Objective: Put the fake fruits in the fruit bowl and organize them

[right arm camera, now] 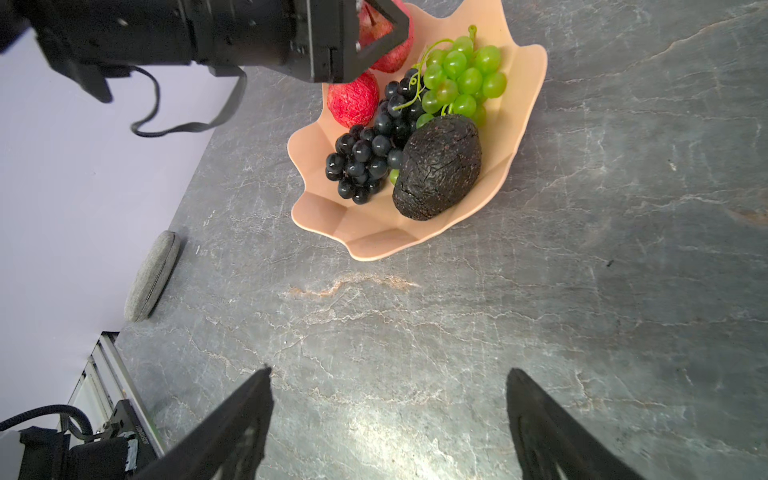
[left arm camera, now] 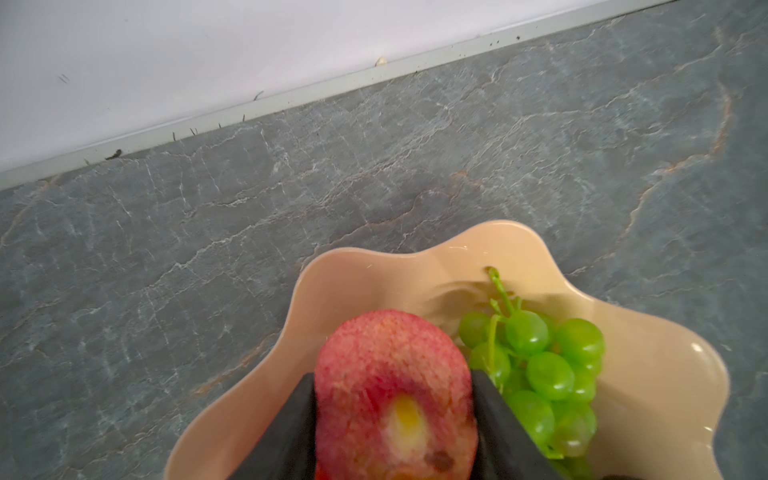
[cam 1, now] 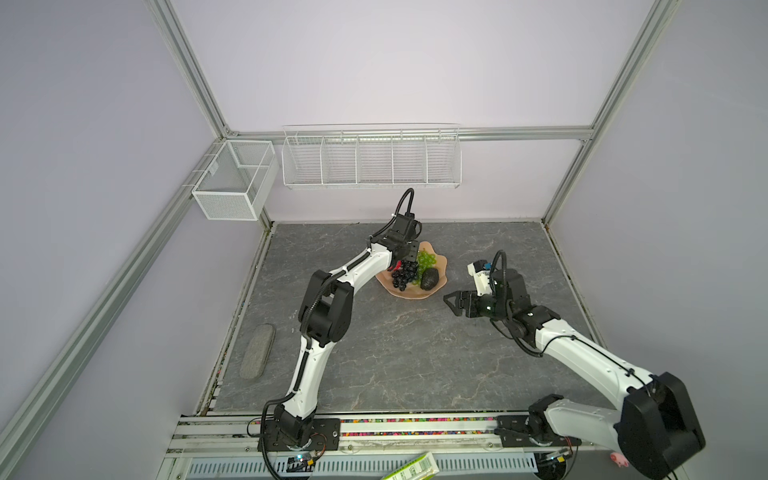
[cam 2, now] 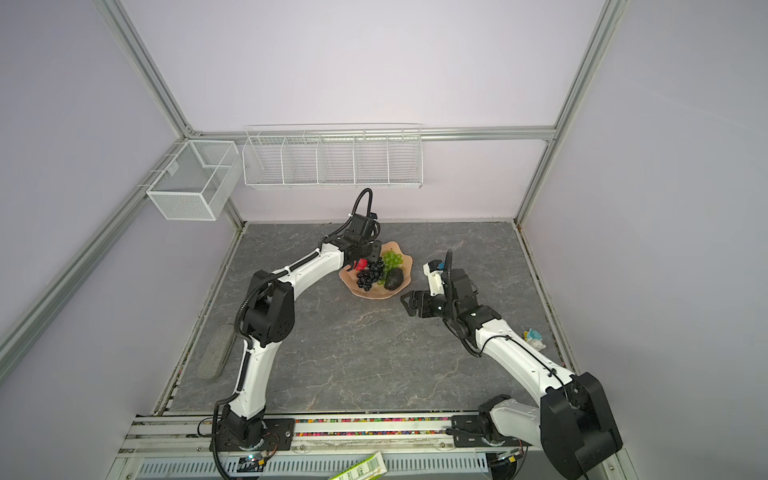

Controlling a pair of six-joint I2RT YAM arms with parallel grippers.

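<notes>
In a top view your left gripper [cam 1: 398, 264] reaches in over the far-left side of the fruit bowl [cam 1: 409, 294]. The arm hides most of what it carries. Only a sliver of red shows, so from here I can only guess it is an apple. The dark grape bunch [cam 1: 404, 274], green grape bunch [cam 1: 426, 259] and avocado [cam 1: 429, 278] lie inside the bowl. Your right gripper [cam 1: 450, 305] hangs low over bare table [cam 1: 395, 353], apart from the bowl's near-right rim, likely parked to leave the bowl free.

The left wrist view settles it: both black fingers [left arm camera: 496, 419] are clamped on the flanks of a red apple [left arm camera: 390, 399], over the bowl's floor and just beside the green grapes. The only bare floor runs ahead toward the scalloped rim, so that pocket is probably the target.

In the right wrist view the right jaws stand wide apart with nothing between them. A second apple [right arm camera: 353, 104] rests at the rim, touching the dark grapes — little room there. Watch the rim on release — a round apple set on the slope may roll.
</notes>
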